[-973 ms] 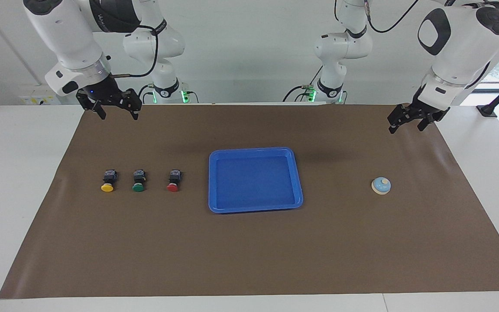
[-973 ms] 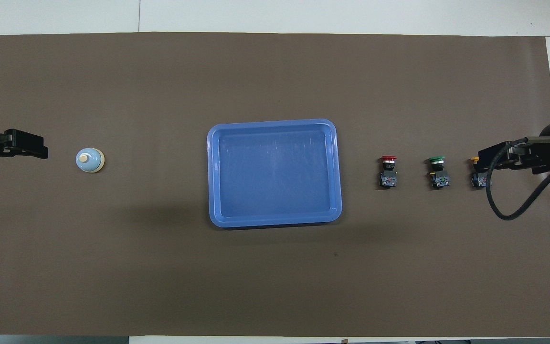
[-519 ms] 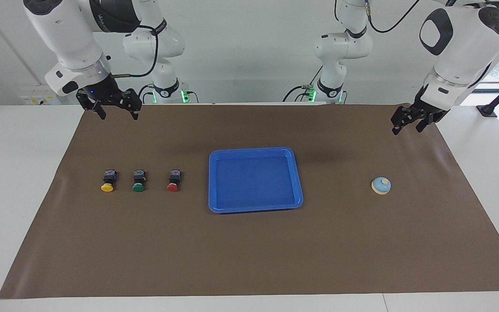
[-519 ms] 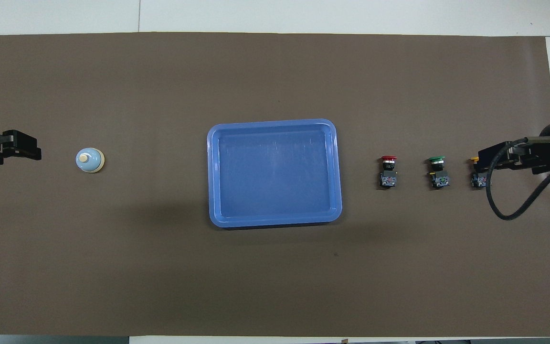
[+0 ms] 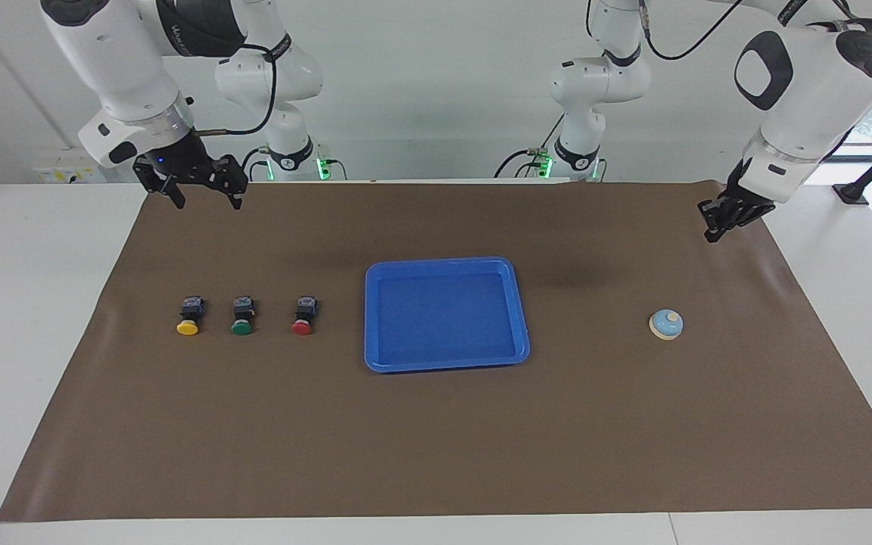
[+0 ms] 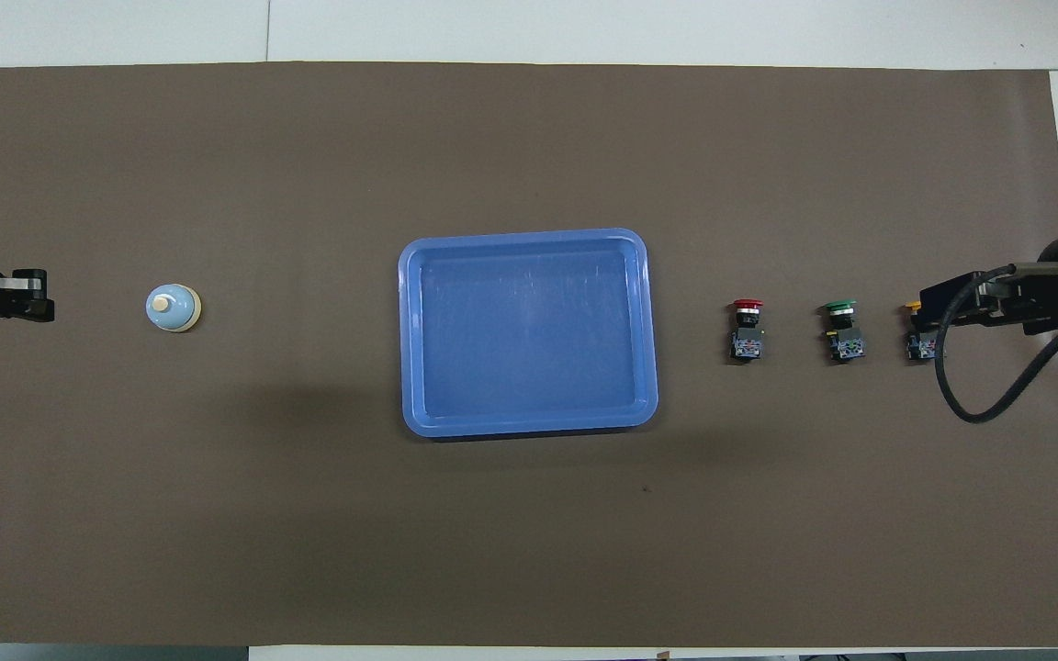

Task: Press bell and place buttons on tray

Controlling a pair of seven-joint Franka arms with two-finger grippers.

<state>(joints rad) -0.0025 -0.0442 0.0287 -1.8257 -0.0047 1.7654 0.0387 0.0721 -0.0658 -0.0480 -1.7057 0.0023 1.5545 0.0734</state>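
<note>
With nothing yet lifted, everything on the brown mat (image 5: 436,424) sits in one line across the table (image 5: 27,318), and the layout reads as a division of labour. The bell (image 5: 666,324) stands alone toward the left arm's end, well apart from the tray (image 5: 372,318) in the middle. The yellow button (image 5: 188,316), green button (image 5: 241,316) and red button (image 5: 303,316) lie side by side toward the right arm's end, caps pointing away from the robots, red closest to the tray. The tray holds nothing.

Now the left tool (image 5: 714,227): clenched, fingertips together, gripping nothing, hanging in the air over the mat's edge at its own end, clear of the bell. A closed tip looks like the right shape for poking that cream knob, so the bell press seems to be the step in hand.

The right tool (image 5: 205,195) waits, fingers spread wide, empty, up over the mat's edge at its end, touching nothing.
</note>
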